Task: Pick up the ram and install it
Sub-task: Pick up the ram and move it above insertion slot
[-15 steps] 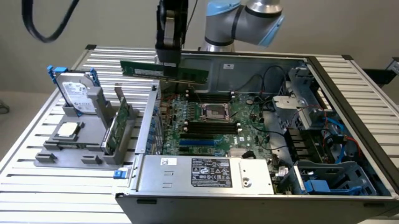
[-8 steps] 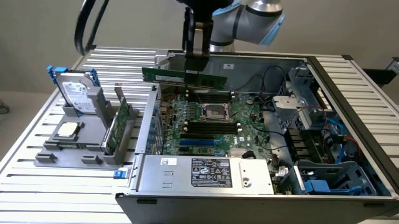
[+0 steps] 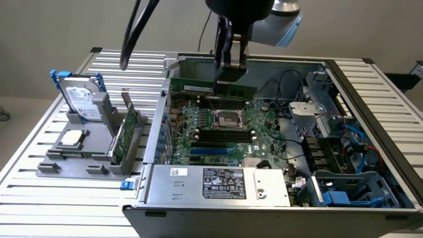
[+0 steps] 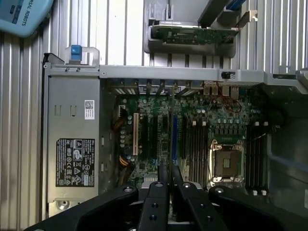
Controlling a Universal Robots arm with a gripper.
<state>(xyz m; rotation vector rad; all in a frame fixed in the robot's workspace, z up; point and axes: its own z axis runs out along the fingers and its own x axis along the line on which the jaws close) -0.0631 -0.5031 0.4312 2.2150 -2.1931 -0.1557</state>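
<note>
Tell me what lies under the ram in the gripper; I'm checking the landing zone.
Below the ram, shut in the gripper, sits the motherboard with black slots and the processor socket. The board strip directly behind the stick is covered.

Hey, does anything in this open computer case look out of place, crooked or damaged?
Only the ram is out of place: it hangs clamped in the gripper above the motherboard, not seated in any slot. Beyond that, nothing looks spilled, broken or askew.
</note>
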